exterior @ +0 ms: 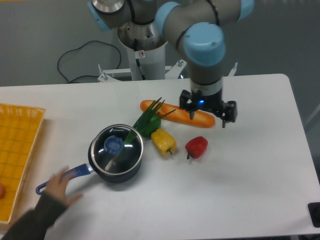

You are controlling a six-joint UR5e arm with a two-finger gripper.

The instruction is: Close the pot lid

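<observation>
The lid [116, 146] sits closed on the pot [118, 170]. The end effector [207, 111] hangs above the toy baguette [178, 113], empty, fingers spread apart.

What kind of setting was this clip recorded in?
Probably a robotics lab bench rather than a kitchen: a plain white table, an industrial arm whose claw hangs above toy-like vegetables, and a small pot with its lid on.
</observation>
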